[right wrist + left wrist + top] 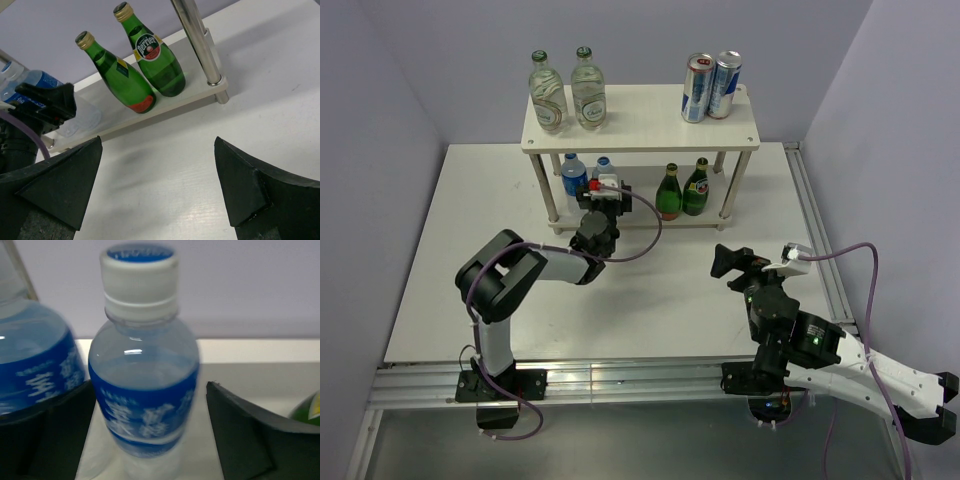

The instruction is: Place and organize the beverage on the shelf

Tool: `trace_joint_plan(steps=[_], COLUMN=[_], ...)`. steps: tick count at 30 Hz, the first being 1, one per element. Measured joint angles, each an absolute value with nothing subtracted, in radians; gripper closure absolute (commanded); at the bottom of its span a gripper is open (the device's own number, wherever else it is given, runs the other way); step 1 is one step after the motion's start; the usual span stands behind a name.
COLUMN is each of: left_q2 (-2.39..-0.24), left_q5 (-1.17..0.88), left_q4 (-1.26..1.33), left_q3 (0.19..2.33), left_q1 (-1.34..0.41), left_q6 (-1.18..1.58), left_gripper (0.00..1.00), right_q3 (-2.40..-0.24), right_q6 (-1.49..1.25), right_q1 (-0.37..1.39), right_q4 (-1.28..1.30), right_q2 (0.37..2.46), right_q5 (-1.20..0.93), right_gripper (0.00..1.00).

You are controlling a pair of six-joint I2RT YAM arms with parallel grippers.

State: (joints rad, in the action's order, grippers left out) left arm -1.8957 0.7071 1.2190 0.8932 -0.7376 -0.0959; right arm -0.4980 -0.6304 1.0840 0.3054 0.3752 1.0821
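Left gripper [148, 395] unclenched, fingers either side of clear plastic water bottle with blue label and white cap [142, 355], gap at right finger; bottle upright on lower tier of pale cream two-tier shelf [640, 118], beside second matching bottle [30, 370]. Right gripper [159, 150] wide open above white table [650, 290], holding nothing

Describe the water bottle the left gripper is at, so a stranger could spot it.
Find the shelf at the back and look at its lower tier, left half. Of the two blue-labelled bottles there, skip the outer bottle; yours is the inner bottle, nearer the green bottles and alone between the left gripper's fingers.
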Motion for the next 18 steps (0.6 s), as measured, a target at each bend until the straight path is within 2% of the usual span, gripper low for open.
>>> trace_joint_plan(steps=[9, 18], left_q2=[-1.866, -1.749], left_q5=[0.678, 0.678], left_q4=[1.258, 1.237], left_q3=[0.893, 0.836], left_q1=[-0.736, -0.768], left_q6=[-0.041, -0.029], left_gripper=[0.01, 0.01], right_q3=[-0.498, -0.498], right_q6=[-0.630, -0.630], right_q1=[1.084, 1.084], right_q4=[0.305, 0.305], right_q2=[0.375, 0.375], right_q5=[1.080, 1.080], right_gripper=[0.00, 0.00])
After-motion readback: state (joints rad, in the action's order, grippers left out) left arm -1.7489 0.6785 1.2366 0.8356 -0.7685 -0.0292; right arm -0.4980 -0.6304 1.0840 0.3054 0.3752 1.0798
